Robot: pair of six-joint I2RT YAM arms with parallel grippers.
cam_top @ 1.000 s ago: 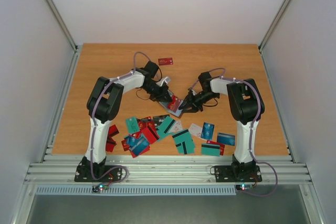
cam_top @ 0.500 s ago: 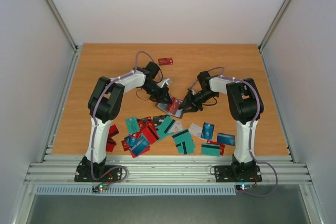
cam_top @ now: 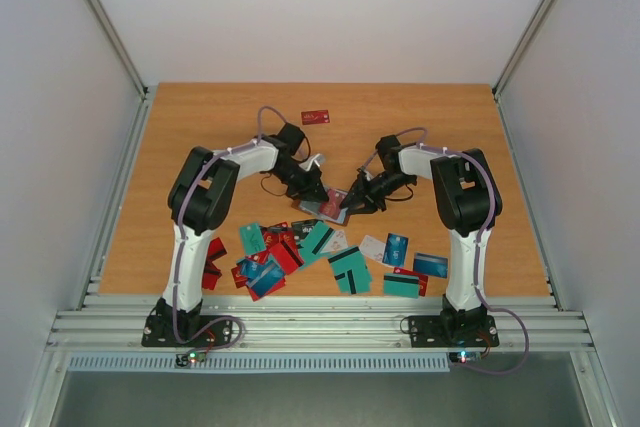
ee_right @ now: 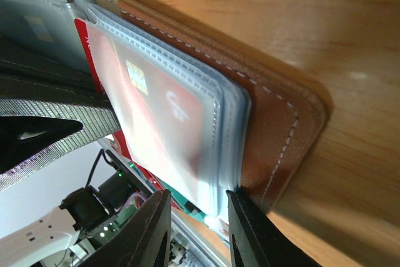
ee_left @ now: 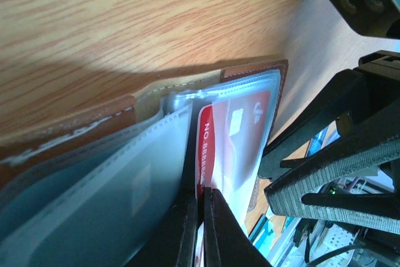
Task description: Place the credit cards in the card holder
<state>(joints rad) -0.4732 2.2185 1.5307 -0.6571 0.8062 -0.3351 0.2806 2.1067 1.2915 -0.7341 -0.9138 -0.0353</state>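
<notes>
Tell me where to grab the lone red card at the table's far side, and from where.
Pinch the lone red card across its short width, fingers on the two long edges, coming straight down. It lies flat on the table, apart from everything else, so the top is clear. Thin and flat, it probably needs one edge tipped up first.

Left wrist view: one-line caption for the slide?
Left gripper pinches a red card into a clear sleeve of the brown card holder, right gripper holding its edge.
</notes>
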